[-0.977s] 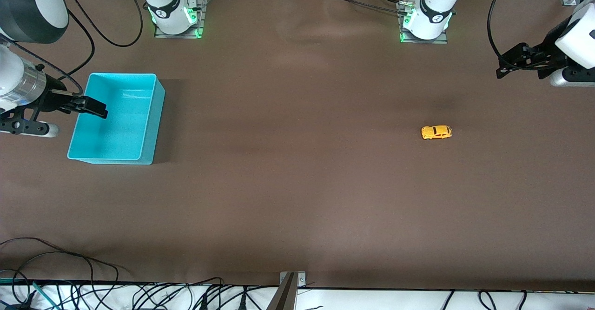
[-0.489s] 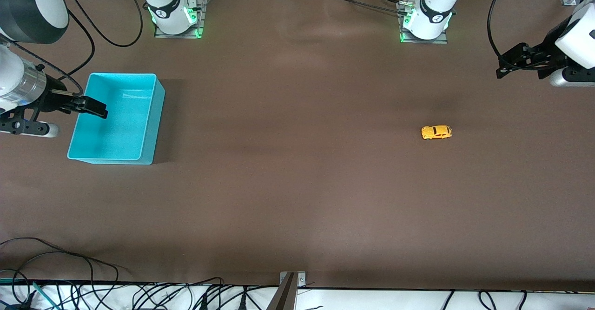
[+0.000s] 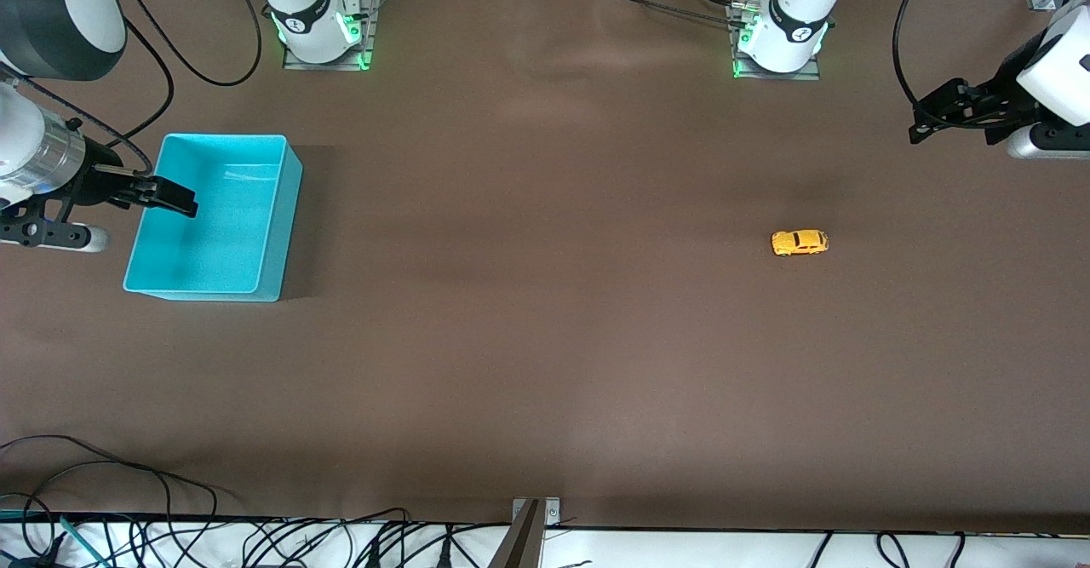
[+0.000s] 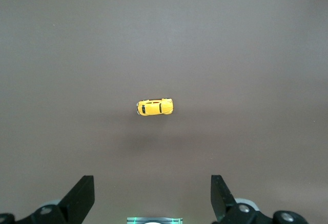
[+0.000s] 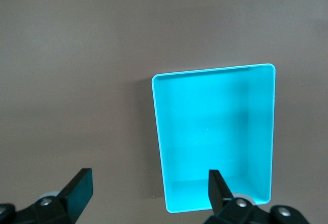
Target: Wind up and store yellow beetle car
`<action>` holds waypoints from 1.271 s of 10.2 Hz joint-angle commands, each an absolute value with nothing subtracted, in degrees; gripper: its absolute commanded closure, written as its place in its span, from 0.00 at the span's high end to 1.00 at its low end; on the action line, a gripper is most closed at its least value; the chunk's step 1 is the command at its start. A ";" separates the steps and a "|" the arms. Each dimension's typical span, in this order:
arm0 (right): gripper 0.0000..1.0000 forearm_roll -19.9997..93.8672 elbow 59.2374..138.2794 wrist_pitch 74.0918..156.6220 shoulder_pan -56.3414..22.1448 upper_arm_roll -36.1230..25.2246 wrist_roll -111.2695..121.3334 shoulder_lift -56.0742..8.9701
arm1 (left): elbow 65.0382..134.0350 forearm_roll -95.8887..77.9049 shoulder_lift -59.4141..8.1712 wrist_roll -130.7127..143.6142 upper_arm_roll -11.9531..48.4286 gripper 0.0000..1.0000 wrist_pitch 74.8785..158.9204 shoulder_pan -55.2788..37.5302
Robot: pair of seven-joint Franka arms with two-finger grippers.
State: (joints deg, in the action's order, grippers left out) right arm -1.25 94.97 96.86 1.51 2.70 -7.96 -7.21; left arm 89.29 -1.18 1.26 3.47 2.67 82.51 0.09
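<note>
Yellow beetle car (image 3: 800, 243) on table | left claw (image 4: 152, 196) well apart, spread

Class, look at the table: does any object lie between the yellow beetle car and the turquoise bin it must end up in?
Nothing visible does. Only bare brown table lies between the yellow beetle car, toward the left arm's end, and the empty turquoise bin, toward the right arm's end.

White arms (image 3: 800, 6), black pincers (image 3: 170, 197), green-lit bases (image 3: 324, 40), black cables (image 3: 903, 31).
</note>
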 commanded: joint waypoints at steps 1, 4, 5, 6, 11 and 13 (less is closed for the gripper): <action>1.00 -0.26 94.39 96.50 1.84 2.72 -7.82 -7.38 | 87.89 -2.29 0.70 3.87 2.81 1.00 81.39 0.18; 1.00 -0.26 94.39 96.42 1.76 2.72 -8.00 -7.38 | 87.89 -2.29 0.70 3.87 2.81 1.00 81.39 0.18; 1.00 -0.26 94.39 96.42 1.84 2.72 -8.00 -7.38 | 87.89 -2.29 0.70 3.87 2.81 1.00 81.39 0.18; 1.00 -0.18 94.39 96.50 1.85 2.72 -8.00 -7.38 | 87.80 -2.29 0.70 3.87 2.90 1.00 81.39 0.18; 1.00 1.41 94.39 96.42 2.02 2.46 -7.74 -7.73 | 87.63 -2.29 0.70 3.87 2.99 1.00 81.39 0.00; 1.00 1.41 94.39 96.59 2.02 2.46 -7.56 -7.73 | 87.63 -2.29 0.79 3.87 3.08 1.00 81.39 0.00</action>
